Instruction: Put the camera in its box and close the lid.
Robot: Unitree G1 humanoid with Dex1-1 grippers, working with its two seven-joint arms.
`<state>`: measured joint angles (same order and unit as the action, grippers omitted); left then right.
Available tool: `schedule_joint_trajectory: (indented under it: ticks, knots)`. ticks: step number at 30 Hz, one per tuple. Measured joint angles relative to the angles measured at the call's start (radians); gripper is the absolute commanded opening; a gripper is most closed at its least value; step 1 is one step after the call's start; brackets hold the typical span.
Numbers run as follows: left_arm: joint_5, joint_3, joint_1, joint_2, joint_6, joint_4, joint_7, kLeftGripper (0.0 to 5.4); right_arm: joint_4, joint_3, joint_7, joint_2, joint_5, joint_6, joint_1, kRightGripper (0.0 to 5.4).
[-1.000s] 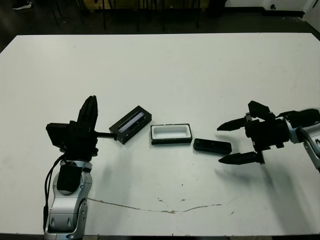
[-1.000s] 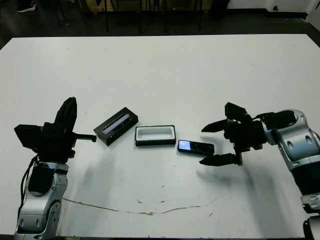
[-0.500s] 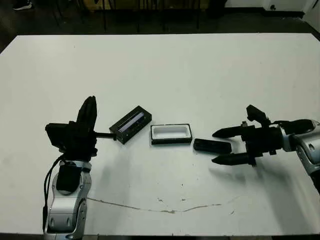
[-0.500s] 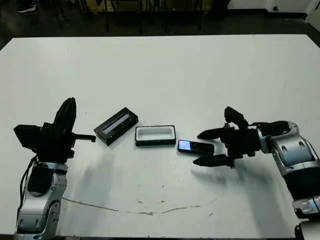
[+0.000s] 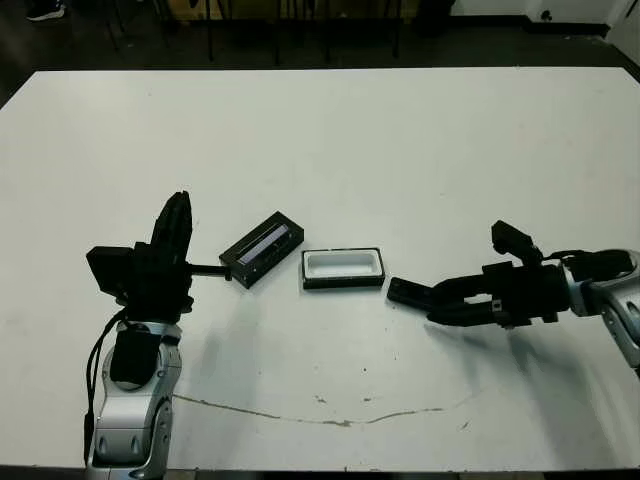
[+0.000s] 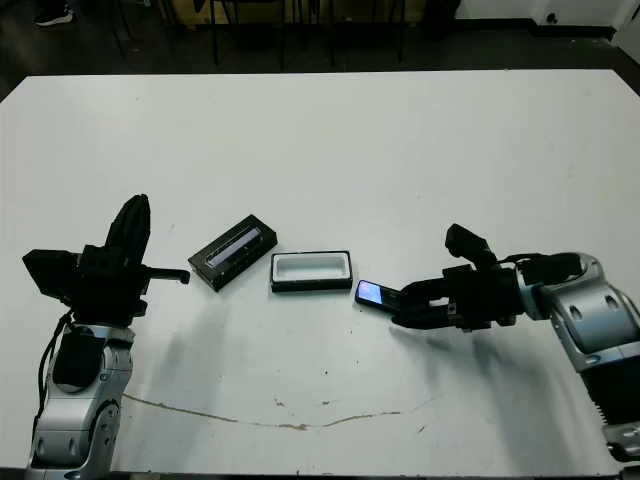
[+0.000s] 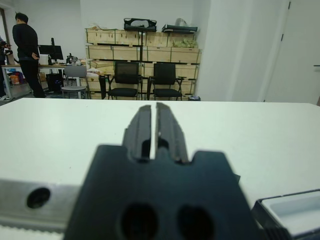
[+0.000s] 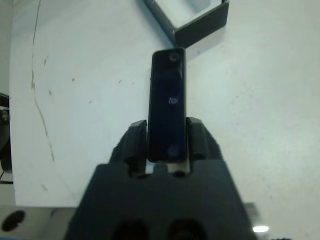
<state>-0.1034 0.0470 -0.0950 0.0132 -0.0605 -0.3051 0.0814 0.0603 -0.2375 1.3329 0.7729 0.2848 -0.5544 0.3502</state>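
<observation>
Closest to me, my right pincer [image 6: 400,296] is clamped on the camera [image 8: 168,105], the small flat black bar with rounded ends. The wrist view shows one black finger [image 8: 135,141] pressed against each long side at the near end, most of the bar reaching out ahead toward the open tray. I grip the long sides because the bar is narrow there and stays lined up with my fingers. The bar lies low over the white table [image 5: 400,140]; whether it is just off the surface or touching it, I cannot tell.

Just past its free end, at about ten o'clock from it, sits the box [image 5: 343,268], a shallow black rectangular tray with a white lining, open side up and nothing inside. Its long axis runs nearly in line with the bar, so I judge a short carry and a slight turn should seat it.

Further along, at nine o'clock from the tray, the lid [image 5: 263,248] lies angled, a black rectangular cover with a long shiny grey-lavender panel facing up, apart from the tray.

My left pincer [image 5: 181,223] hovers nearly level beside the lid, fingers pressed together on nothing, likely waiting for the closing step.

Beyond the table: chairs, crates on shelves, a person standing.
</observation>
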Motion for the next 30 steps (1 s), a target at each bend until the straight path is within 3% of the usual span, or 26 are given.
schedule_joint_trajectory:
  ticks: [3, 7, 12, 15, 18, 22, 24, 27, 30]
  knots:
    - [0.000, 0.002, -0.001, 0.001, 0.000, -0.001, 0.001, 0.00, -0.017, 0.002, 0.003, 0.020, -0.012, 0.055, -0.024, 0.66]
    - [0.000, 0.006, -0.002, 0.001, 0.000, -0.003, 0.002, 0.00, -0.083, 0.029, -0.049, 0.037, -0.032, 0.132, -0.086, 0.58]
    - [-0.002, 0.006, -0.002, 0.003, -0.001, -0.003, 0.006, 0.00, -0.172, 0.071, -0.145, 0.047, -0.029, 0.054, -0.132, 0.58]
    - [-0.002, 0.005, -0.002, 0.003, -0.001, -0.004, 0.006, 0.00, -0.135, 0.128, -0.154, 0.013, 0.047, 0.035, -0.133, 0.58]
    - [-0.001, 0.005, -0.003, 0.003, -0.001, -0.004, 0.006, 0.00, -0.119, 0.157, -0.168, -0.005, 0.073, 0.033, -0.131, 0.58]
    - [-0.002, 0.002, -0.004, 0.002, 0.000, -0.004, 0.007, 0.00, -0.101, 0.228, -0.188, -0.026, 0.107, 0.096, -0.048, 0.58]
    - [-0.002, -0.001, -0.005, 0.002, 0.000, -0.005, 0.007, 0.00, -0.023, 0.244, -0.144, -0.053, 0.139, 0.148, 0.024, 0.58]
    - [-0.001, -0.003, -0.007, 0.002, 0.000, -0.005, 0.006, 0.00, 0.069, 0.232, -0.111, -0.080, 0.130, 0.205, 0.101, 0.58]
    - [0.000, -0.006, -0.009, 0.002, 0.001, -0.006, 0.005, 0.00, 0.132, 0.180, -0.091, -0.082, 0.082, 0.215, 0.186, 0.58]
